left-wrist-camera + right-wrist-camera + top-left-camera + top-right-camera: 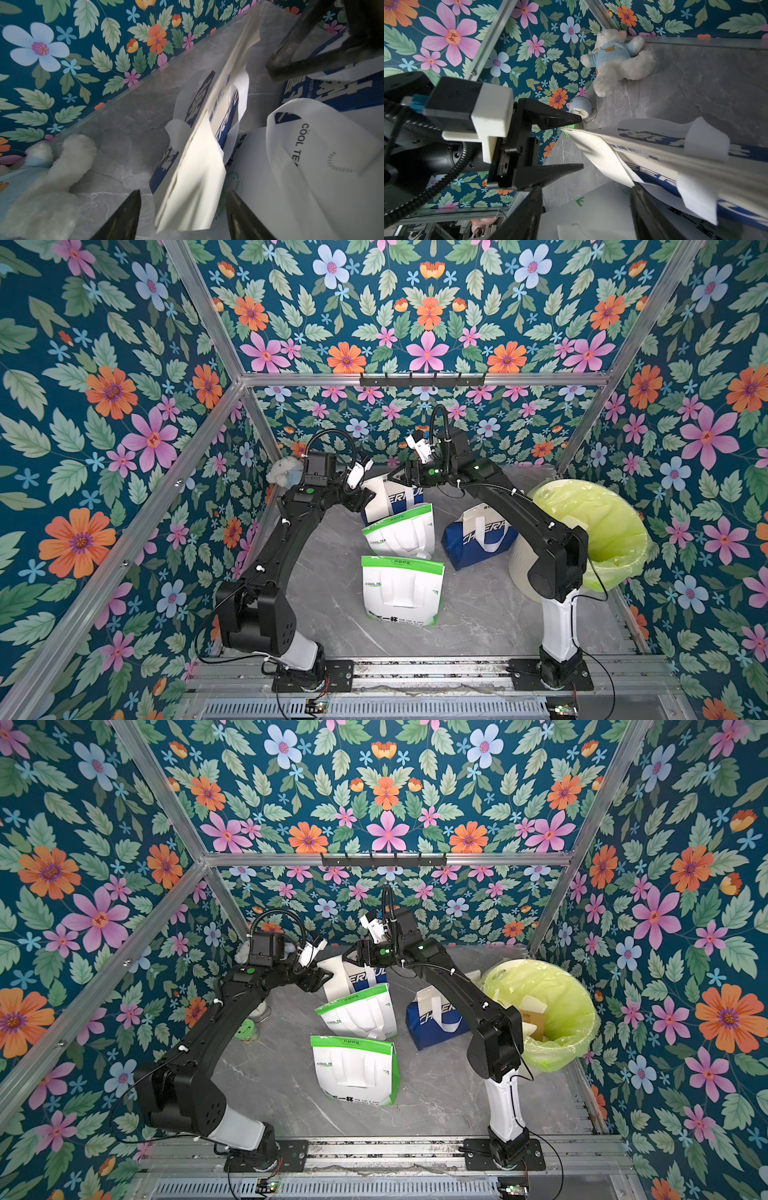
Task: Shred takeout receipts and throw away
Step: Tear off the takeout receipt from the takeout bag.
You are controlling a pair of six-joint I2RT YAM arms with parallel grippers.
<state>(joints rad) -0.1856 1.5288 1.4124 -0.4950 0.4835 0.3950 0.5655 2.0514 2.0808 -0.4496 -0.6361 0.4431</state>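
Observation:
One white takeout receipt (193,187) sticks out from the side of the blue-and-white bag (401,497) at the back of the table. My left gripper (182,191) is open, with its fingers either side of the sheet's free end and gaps showing on both sides. In the right wrist view the receipt (602,158) hangs between the left gripper's fingers (562,120). My right gripper (586,187) is open above the bags, and one fingertip (635,187) is at the sheet's lower corner. Both grippers meet over that bag in a top view, left (368,497) and right (397,479).
Two green-and-white bags (401,535) (399,593) and a blue bag (478,535) lie mid-table. A white bin with a yellow-green liner (598,531) stands at the right and holds paper pieces (528,1002). A teddy bear (616,58) and a small round ornament (579,106) sit in the back left corner.

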